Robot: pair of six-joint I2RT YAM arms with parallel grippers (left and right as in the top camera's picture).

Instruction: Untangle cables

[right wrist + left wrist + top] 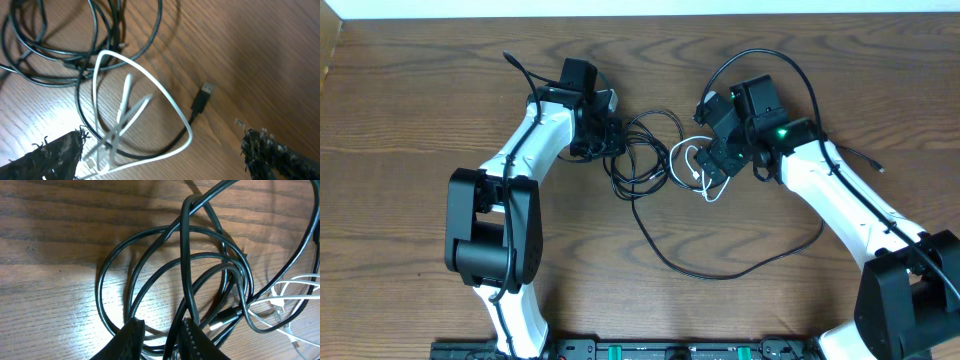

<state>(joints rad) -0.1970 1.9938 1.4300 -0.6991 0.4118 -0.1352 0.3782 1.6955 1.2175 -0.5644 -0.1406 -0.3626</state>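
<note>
Two black cables (642, 150) lie looped over each other mid-table, and one long strand (720, 275) sweeps toward the front. The left gripper (610, 140) sits at the tangle's left edge. In the left wrist view its jaws (160, 330) stand narrow, with a strand of the black cables (185, 255) running up between them against the right finger. The white cable (692, 170) is folded in a small loop to the right of the tangle. My right gripper (162, 137) hangs wide open over the white cable (165, 100), one finger on each side. A black plug (202, 97) lies beside it.
A thick black cord (790, 60) arches from the right arm near the table's far edge, and a shorter one (520, 70) runs along the left arm. The arm bases and a black rail (650, 350) line the front edge. The wooden table (420, 120) stretches left.
</note>
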